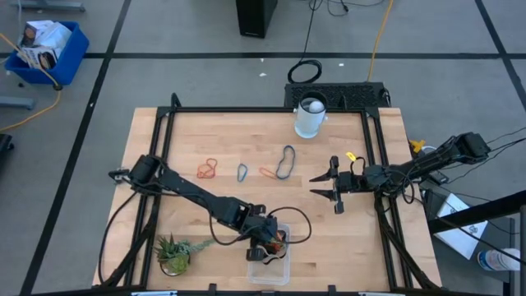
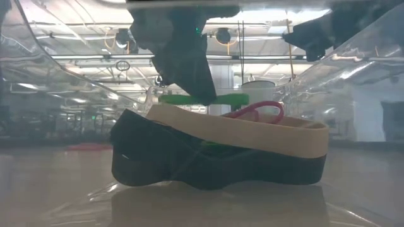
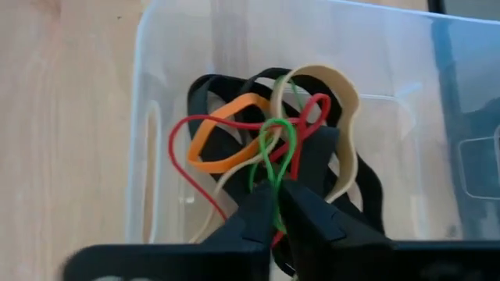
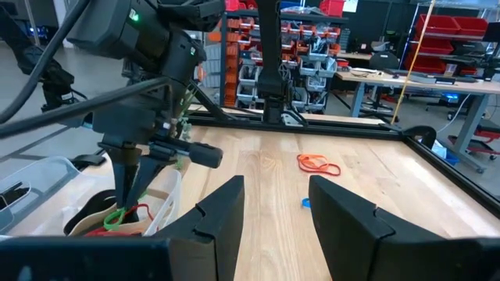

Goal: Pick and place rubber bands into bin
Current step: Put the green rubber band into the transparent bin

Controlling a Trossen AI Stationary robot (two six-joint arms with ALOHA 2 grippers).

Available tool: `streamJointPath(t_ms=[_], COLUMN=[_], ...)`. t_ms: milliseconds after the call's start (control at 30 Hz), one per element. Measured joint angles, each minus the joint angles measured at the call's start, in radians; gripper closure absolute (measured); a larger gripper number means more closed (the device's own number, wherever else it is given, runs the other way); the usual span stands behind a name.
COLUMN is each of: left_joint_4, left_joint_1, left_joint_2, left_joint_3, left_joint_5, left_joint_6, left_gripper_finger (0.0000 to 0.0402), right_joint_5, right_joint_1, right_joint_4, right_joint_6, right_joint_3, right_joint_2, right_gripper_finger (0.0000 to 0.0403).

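Observation:
The clear bin point(image 1: 284, 268) stands near the table's near edge, with black, tan, orange and red rubber bands piled inside point(image 3: 234, 140). My left gripper point(image 1: 268, 240) reaches down into the bin, shut on a thin green rubber band point(image 3: 278, 152). It also shows in the right wrist view point(image 4: 129, 187) and the low view point(image 2: 189, 75). Loose bands lie flat on the table's middle: an orange-red one point(image 1: 207, 168), a blue-grey one point(image 1: 242, 172), an orange one point(image 1: 268, 173) and a dark one point(image 1: 286, 162). My right gripper point(image 1: 333, 187) is open and empty at the right. My left gripper pinches the thin green band's near part point(image 3: 274, 204) between its two fingertips. The fingers come from above, pointing down into the bin. The green loop point(image 4: 116, 217) hangs below the tips over the pile of bands; whether it rests on the pile I cannot tell.
A white cup point(image 1: 311, 117) stands at the table's far edge. A small green plant point(image 1: 174, 253) sits at the near left, beside the left arm. A blue crate point(image 1: 45, 49) is on the floor beyond the table. Bare wood lies between the bin and the loose bands.

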Motion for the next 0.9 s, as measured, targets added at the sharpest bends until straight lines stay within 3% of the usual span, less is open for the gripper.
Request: streamJointPath(t_ms=[233,367,600,900], left_joint_4=[-0.003,0.000,0.006,0.006], left_joint_1=[0.007,0.009,0.009,0.009], left_joint_2=[-0.018,-0.087,-0.216,-0.232], left_joint_3=[0.000,0.000,0.000,0.000], left_joint_5=[0.043,0.060,0.044,0.031], left_joint_6=[0.040,0.060,0.137,0.163], left_gripper_finger=[0.0254,0.0216,0.0191,0.0190], right_joint_5=[0.000,0.000,0.000,0.045], right_joint_1=[0.000,0.000,0.000,0.000], right_joint_4=[0.000,0.000,0.000,0.000], right_joint_6=[0.000,-0.007,-0.025,-0.038], right_joint_3=[0.000,0.000,0.000,0.000], right_joint_2=[0.000,0.000,0.000,0.000], right_gripper_finger=[0.0264,0.0264,0.0264,0.0264])
